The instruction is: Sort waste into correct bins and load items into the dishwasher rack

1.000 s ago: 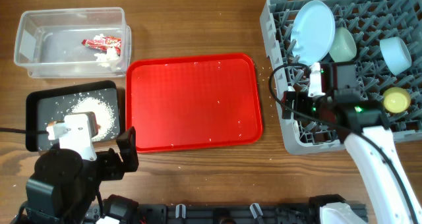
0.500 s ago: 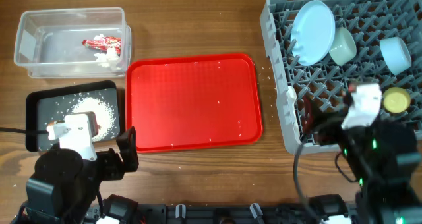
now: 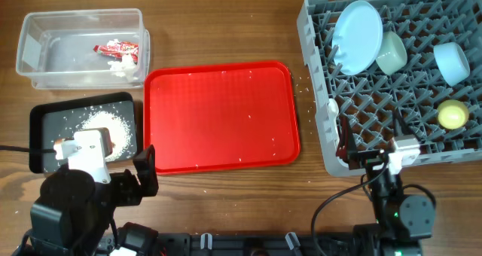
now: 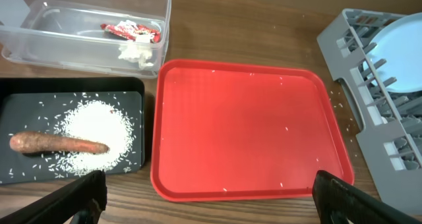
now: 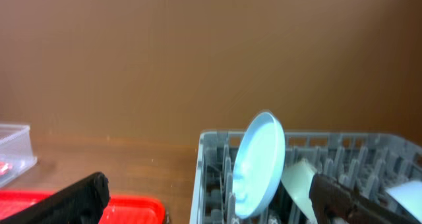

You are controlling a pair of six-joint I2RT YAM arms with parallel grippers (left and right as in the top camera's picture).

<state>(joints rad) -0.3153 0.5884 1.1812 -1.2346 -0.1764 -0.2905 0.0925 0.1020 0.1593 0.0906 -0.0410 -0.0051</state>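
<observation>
The grey rack (image 3: 314, 75) holds the upright light-blue plate (image 3: 358, 36), pale-green bowl (image 3: 392, 51), light-blue bowl (image 3: 452, 62), yellow cup (image 3: 452, 114) and a white spoon (image 3: 332, 108) at its left edge. Red-and-white wrappers (image 4: 130, 31) lie in the clear tub (image 4: 79, 49). The orange-brown stick (image 4: 56, 143) lies on the rice heap (image 4: 92, 125) in the black tray (image 4: 39, 95). My left gripper (image 4: 211, 197) is open and empty above the table's front edge. My right gripper (image 5: 211, 204) is open and empty, facing the rack (image 5: 204, 158) and plate (image 5: 260, 161).
The big red serving tray (image 3: 222, 117) lies in the middle with a few stray grains on it. My left arm (image 3: 83, 188) sits at the front left, covering part of the black tray (image 3: 53, 120). My right arm (image 3: 392, 188) is folded at the front right.
My right arm has risen and turned its gripper up to face forward. The left arm and all objects have stayed put.
</observation>
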